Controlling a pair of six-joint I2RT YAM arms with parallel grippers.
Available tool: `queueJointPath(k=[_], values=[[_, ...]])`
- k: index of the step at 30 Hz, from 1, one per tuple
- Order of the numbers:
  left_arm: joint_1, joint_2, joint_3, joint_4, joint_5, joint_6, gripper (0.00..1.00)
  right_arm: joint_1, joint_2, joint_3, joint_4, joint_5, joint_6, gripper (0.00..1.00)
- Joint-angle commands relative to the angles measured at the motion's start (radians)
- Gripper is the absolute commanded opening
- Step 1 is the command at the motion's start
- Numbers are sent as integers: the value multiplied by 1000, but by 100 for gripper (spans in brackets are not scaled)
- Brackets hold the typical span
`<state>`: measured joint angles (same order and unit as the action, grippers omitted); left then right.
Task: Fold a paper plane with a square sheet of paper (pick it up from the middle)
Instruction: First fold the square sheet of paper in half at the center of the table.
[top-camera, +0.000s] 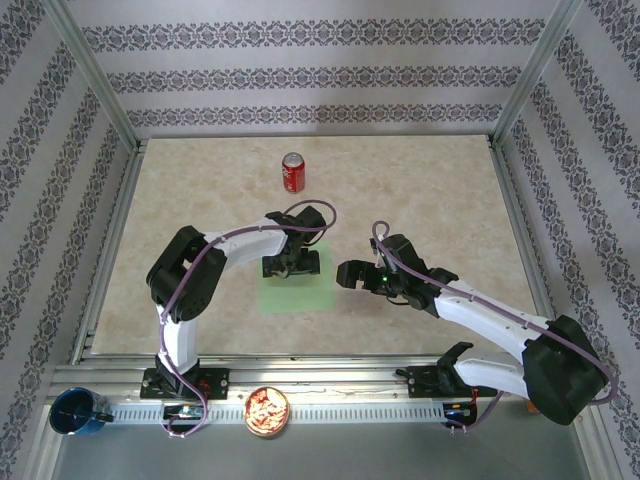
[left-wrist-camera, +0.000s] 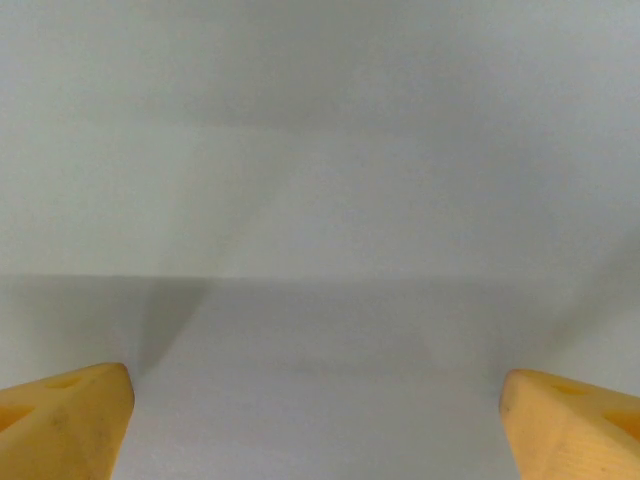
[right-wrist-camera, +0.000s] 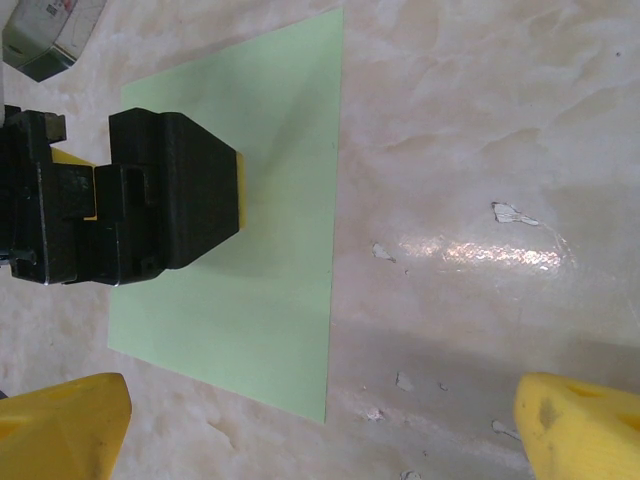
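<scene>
While the left gripper (top-camera: 291, 263) hangs, jaws apart, over the square sheet of paper (top-camera: 297, 295), pick-up looks unbegun; next, a centre pinch. Right gripper (top-camera: 346, 274), equally spread, alongside.

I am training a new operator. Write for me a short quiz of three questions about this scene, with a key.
1. True or false: the left gripper and the right gripper are both open.
2. Where is the right gripper relative to the green sheet? A) by its right edge B) beyond its far edge C) over its centre
3. What stands on the table beyond the sheet?
Key: 1 true; 2 A; 3 a red can.
</scene>
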<state>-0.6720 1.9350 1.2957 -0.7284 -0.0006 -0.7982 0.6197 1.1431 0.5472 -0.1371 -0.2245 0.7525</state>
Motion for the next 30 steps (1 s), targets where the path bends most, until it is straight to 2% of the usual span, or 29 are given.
queueJointPath(k=[1, 12, 30], values=[[-3, 35, -22, -20, 6, -18, 94, 8, 1, -15, 7, 25, -7, 98], [-15, 102, -21, -28, 1, -12, 93, 7, 12, 7, -7, 25, 3, 98], [-15, 48, -15, 3, 23, 8, 76, 6, -42, -3, -26, 57, 25, 98]])
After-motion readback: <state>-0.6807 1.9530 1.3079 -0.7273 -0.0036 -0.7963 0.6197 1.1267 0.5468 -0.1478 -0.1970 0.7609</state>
